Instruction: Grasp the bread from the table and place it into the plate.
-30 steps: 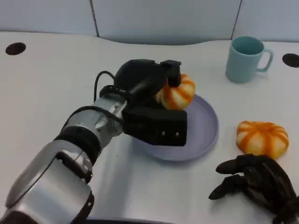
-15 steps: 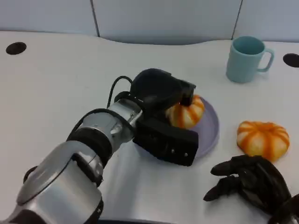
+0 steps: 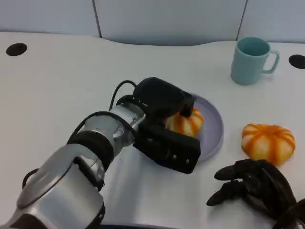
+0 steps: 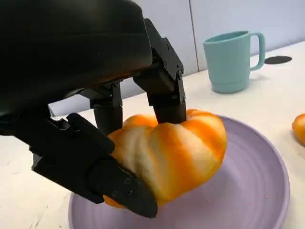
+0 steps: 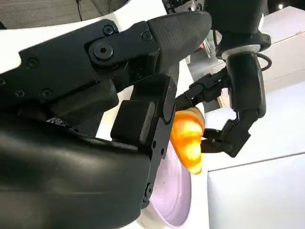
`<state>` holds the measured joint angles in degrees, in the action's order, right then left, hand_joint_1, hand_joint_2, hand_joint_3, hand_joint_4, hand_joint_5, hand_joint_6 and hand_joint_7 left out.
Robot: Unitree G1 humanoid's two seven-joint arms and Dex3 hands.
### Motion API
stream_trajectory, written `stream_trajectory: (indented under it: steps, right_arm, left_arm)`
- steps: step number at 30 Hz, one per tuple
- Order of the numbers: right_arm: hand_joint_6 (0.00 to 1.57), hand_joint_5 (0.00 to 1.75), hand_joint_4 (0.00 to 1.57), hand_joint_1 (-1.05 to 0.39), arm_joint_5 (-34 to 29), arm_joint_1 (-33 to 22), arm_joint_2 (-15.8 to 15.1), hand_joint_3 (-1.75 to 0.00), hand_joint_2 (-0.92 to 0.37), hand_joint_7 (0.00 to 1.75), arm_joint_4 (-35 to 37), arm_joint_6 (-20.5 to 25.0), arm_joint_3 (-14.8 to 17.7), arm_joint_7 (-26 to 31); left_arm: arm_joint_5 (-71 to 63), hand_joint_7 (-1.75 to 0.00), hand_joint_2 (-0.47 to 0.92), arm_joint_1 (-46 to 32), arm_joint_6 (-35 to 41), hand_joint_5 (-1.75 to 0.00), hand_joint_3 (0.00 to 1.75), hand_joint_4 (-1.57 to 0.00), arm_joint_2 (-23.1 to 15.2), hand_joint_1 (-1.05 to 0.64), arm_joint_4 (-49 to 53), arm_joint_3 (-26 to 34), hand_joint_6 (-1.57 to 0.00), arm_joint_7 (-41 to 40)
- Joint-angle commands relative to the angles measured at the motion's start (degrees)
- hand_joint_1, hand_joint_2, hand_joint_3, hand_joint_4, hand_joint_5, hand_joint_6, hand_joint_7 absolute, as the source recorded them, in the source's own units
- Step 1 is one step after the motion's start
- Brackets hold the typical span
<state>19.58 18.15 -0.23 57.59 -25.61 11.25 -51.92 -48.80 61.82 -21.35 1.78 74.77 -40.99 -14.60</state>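
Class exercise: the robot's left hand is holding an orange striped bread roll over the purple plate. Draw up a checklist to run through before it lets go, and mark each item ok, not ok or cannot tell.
1. The black left hand grips the orange striped bread roll: ok.
2. Roll is above the round purple plate, inside its rim: ok.
3. Roll rests on the plate floor: cannot tell.
4. Teal mug stands apart from the plate: ok.
5. The black right hand is away from the plate, holding nothing: ok.
6. Second orange striped roll lies on the white table, outside the plate: ok.
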Motion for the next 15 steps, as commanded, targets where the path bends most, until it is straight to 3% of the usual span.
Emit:
stream_trajectory:
  steps: [1,4,7,12,15]
  right_arm:
    - [1.42,0.18,1.47,-0.62,-0.9,-2.5,0.0,-0.07,-0.92,0.01,0.5,2.5,-0.5,0.9]
    - [1.42,0.18,1.47,-0.64,-0.9,-2.1,-0.1,-0.07,-0.92,0.01,1.4,2.4,-0.4,0.9]
    - [1.42,0.18,1.47,-0.64,-0.9,-2.1,0.0,-0.06,-0.92,0.01,1.2,2.5,-0.4,1.1]
    - [1.42,0.17,1.47,-0.65,-0.9,-2.3,-0.2,-0.07,-0.92,0.01,1.0,2.8,-0.4,1.0]
    - [1.42,0.17,1.47,-0.66,-0.9,-2.4,-0.2,-0.05,-0.92,0.01,0.5,3.1,-0.4,1.4]
  left_arm:
    - [0.2,-0.86,0.92,2.2,1.1,-1.16,0.18,-0.3,-0.9,-0.81,-0.1,0.1,-0.5,2.7]
    - [-0.9,-0.59,0.92,2.7,3.0,-1.14,0.24,-0.12,-0.8,-0.87,0.0,-1.0,-0.48,3.8]
    - [-1.4,-0.49,0.92,2.9,4.6,-1.14,0.28,-0.01,-0.8,-0.89,0.0,-1.7,-0.43,4.7]
    - [-2.3,-0.44,0.92,3.3,7.2,-0.89,0.33,0.0,-0.7,-0.91,0.1,-3.1,-0.29,6.9]
    - [-2.3,-0.51,0.92,3.4,8.0,-0.78,0.33,0.0,-0.6,-0.92,0.1,-3.2,-0.19,8.2]
